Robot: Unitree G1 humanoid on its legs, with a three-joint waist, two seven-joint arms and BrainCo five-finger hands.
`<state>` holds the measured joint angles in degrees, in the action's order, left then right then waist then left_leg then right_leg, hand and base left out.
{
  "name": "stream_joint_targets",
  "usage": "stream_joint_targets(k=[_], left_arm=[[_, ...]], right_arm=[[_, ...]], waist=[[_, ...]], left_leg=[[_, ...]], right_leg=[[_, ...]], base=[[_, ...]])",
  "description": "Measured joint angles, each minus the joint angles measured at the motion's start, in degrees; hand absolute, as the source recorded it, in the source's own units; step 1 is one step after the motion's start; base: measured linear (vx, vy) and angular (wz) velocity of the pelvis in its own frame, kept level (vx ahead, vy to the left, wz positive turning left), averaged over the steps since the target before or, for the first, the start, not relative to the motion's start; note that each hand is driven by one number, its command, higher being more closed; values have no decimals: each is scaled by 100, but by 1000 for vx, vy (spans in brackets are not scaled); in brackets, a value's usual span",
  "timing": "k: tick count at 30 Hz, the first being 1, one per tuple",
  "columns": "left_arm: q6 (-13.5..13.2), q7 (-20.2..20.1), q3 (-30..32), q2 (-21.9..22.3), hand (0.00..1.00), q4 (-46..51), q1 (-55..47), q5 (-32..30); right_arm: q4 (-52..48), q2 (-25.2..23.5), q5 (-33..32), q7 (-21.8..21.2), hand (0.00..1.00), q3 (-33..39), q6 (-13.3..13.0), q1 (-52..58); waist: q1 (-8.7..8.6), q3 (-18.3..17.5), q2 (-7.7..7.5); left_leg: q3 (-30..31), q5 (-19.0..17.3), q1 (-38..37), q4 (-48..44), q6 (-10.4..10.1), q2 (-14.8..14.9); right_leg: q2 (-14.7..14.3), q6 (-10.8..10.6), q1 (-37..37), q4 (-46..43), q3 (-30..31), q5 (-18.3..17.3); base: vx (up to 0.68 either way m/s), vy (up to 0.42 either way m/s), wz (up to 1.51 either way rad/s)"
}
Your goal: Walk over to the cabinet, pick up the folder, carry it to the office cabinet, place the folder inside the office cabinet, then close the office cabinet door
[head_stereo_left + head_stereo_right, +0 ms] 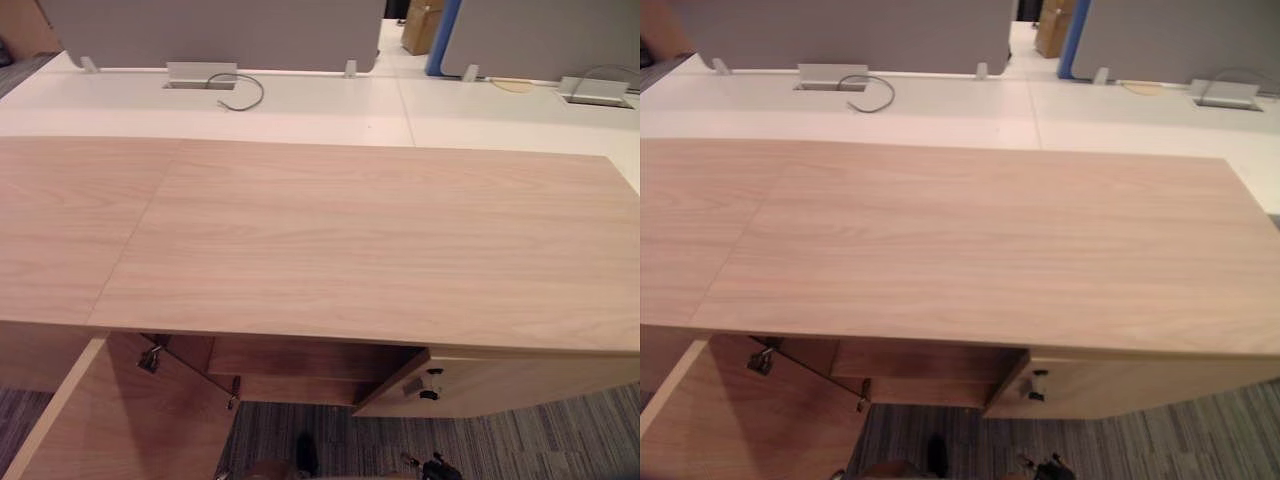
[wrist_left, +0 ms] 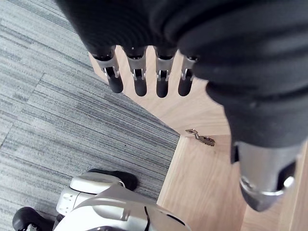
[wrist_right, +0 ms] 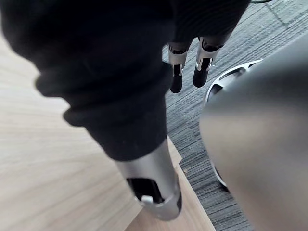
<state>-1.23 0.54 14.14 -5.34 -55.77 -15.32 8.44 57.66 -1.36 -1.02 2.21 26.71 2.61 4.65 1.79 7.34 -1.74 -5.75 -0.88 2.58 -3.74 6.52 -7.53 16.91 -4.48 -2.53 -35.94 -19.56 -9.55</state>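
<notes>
Step in hand: the robot stands at the office cabinet (image 1: 380, 240) with only the left door open and both hands empty. I judge this is either just before the folder is fetched or just before the door is closed.
Folder: I cannot tell where it lies. The recess under the cabinet top is dark, and neither hand holds it.
Left hand (image 2: 139, 79): fingers straight and spread in a row, thumb apart, hanging over the carpet (image 2: 57, 96) beside the left door.
Right hand (image 3: 176, 72): fingers straight and relaxed, holding nothing, close to the cabinet's right front.
Left door (image 1: 120, 420): swung wide out from below the cabinet top, showing a metal hinge (image 2: 200, 138) on its inner face.
Right door (image 1: 500, 385): closed, below the top's right end.
Next move: if the folder is inside, a flat palm on the left door's outer face should swing it shut.
Materials: the cabinet is a pale wood-grain laminate, smooth, flat and square-edged. The carpet is grey, striped and low-piled.
Behind the cabinet: a smooth white bench (image 1: 300, 105) with a cable port (image 1: 200, 75) and a grey partition screen (image 1: 220, 30).
</notes>
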Motion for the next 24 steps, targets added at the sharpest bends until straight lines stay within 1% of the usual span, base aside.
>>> stream_joint_targets(k=[1,2,3,5,6,7,8,10,11,12,13,14,16,18,19,21,24], left_arm=[[-2,0,-4,-3,0,0,12,-8],[-2,0,-9,-2,0,1,14,-24],[-18,0,-7,8,0,1,18,-41],[-30,2,4,9,0,2,54,-141],[-34,6,20,18,0,4,62,-156],[-37,12,85,31,0,5,66,-172],[-37,16,120,39,0,5,65,-188],[-38,24,266,51,0,11,67,-256],[-38,26,295,50,0,16,74,-279],[-34,38,353,55,0,6,96,-298],[-36,69,431,138,0,4,95,-290],[-38,85,457,167,0,-1,95,-272],[-42,140,542,173,0,-90,149,-184],[-48,157,531,162,0,-130,179,-92],[-48,159,530,159,0,-132,186,-86],[-46,175,490,114,0,-211,198,18],[-45,177,400,63,0,-215,199,64]], right_arm=[[-52,0,-4,0,0,-37,1,20],[-181,7,1,0,0,-150,-1,79],[-247,0,-2,-1,0,-198,-10,100],[-288,-15,-3,-27,0,-207,-16,108],[-281,-20,-10,-28,0,-207,23,108],[-239,3,-11,-29,0,-163,55,174],[-216,5,-25,-13,0,-138,90,184],[-155,1,-160,29,0,-98,235,222],[-157,-7,-189,25,0,-115,231,243],[-108,-4,-266,-2,0,-121,258,259],[-44,43,-352,-50,0,-92,305,269],[-47,60,-376,-63,0,-95,304,274],[3,81,-450,-63,0,-113,288,295],[109,101,-463,-55,0,-110,275,393],[152,103,-464,-49,0,-109,256,401],[290,130,-461,-33,0,-109,192,373],[379,137,-457,-7,0,-99,191,338]], waist=[[-31,20,36],[-46,27,45],[-17,30,51],[-30,25,60],[-32,16,66],[-14,5,53],[-18,-14,43],[9,-87,-49],[12,-110,-85],[26,-163,-134],[80,-227,-39],[85,-225,-44],[19,-250,4],[-2,-287,-34],[1,-288,-32],[-14,-307,-28],[-9,-305,-28]], left_leg=[[137,-14,-5,-51,0,16],[319,-45,-30,-119,-23,35],[530,-83,-66,-198,-58,69],[974,-194,-20,-426,-168,148],[1178,-274,63,-570,-235,201],[1459,-405,198,-802,-344,255],[1550,-450,255,-889,-404,270],[1741,-575,471,-1144,-587,280],[1772,-619,559,-1235,-647,274],[1810,-710,706,-1430,-747,299],[1815,-794,838,-1515,-887,472],[1836,-785,870,-1510,-926,551],[1986,-633,744,-1244,-1106,809],[2182,-453,578,-953,-1201,880],[2244,-390,544,-861,-1227,890],[2539,-47,534,-431,-1289,892],[2790,214,534,-113,-1338,878]], right_leg=[[18,22,-96,-240,140,-36],[13,-5,-179,-416,318,-64],[6,-71,-275,-464,607,-112],[-88,-94,-357,-200,1188,-123],[-172,-102,-370,-7,1415,-120],[-309,-138,-344,370,1680,-105],[-320,-153,-342,548,1679,-105],[-350,-255,-325,1246,1573,-33],[-360,-265,-296,1460,1488,108],[-384,-432,-226,1713,1301,228],[-557,-360,-204,1949,1235,132],[-644,-324,-203,2051,1193,112],[-886,-225,-84,2193,1007,77],[-957,-149,95,2303,803,67],[-969,-125,133,2349,732,72],[-988,-11,168,2529,469,145],[-986,-31,214,2648,212,198]], base=[[83,-48,94],[76,-79,94],[84,-113,114],[58,-142,116],[35,-192,122],[18,-235,104],[20,-261,85],[28,-304,47],[34,-406,35],[32,-432,9],[10,-496,-4],[-9,-453,-21],[-38,-359,9],[-40,-207,44],[-56,-154,52],[-77,-87,60],[-70,-22,57]])
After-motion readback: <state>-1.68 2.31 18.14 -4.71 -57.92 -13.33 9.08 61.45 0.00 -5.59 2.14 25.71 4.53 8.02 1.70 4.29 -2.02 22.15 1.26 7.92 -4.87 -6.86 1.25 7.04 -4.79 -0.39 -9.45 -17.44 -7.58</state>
